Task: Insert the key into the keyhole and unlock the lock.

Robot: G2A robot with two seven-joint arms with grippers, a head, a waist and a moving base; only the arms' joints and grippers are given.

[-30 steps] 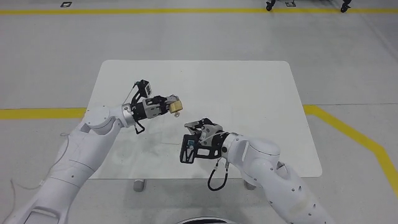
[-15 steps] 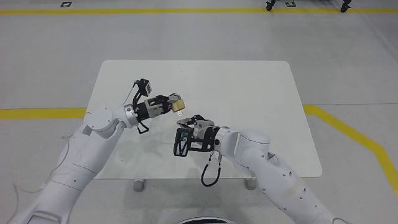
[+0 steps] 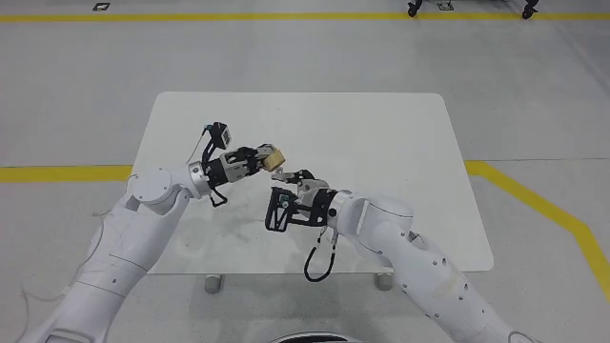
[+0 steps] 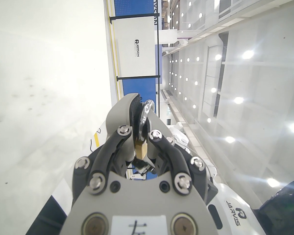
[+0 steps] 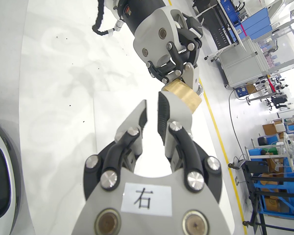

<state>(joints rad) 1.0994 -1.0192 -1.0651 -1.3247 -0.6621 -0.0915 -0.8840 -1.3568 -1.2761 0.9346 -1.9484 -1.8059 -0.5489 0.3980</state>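
Left gripper (image 4: 139, 116) is clamped on the padlock (image 5: 185, 96) and holds it up off the white table (image 3: 381, 124), over the middle of the half nearest the robot.

Orientation: from the right wrist view I see the lock's long axis running out of the left fingers towards the right gripper (image 5: 153, 108). The body end leads and the shackle (image 4: 147, 107) sits on the far side. From the top view, that axis lies roughly level and slants away from the left arm, towards the right arm's fingertips.

Appearance: short brass block with a brushed yellow face and rounded edges. The shackle is a polished silver loop. From the left wrist view I see the loop up at the fingertips, pinched between the black pads, with a sliver of brass deeper in the gap. I can't see the keyhole face.

Right gripper: jaws parted by a narrow slot, with bare table visible through it. Its tips sit just beside the brass body, and one finger (image 5: 172, 113) overlaps the body's edge. I can't tell whether they touch.
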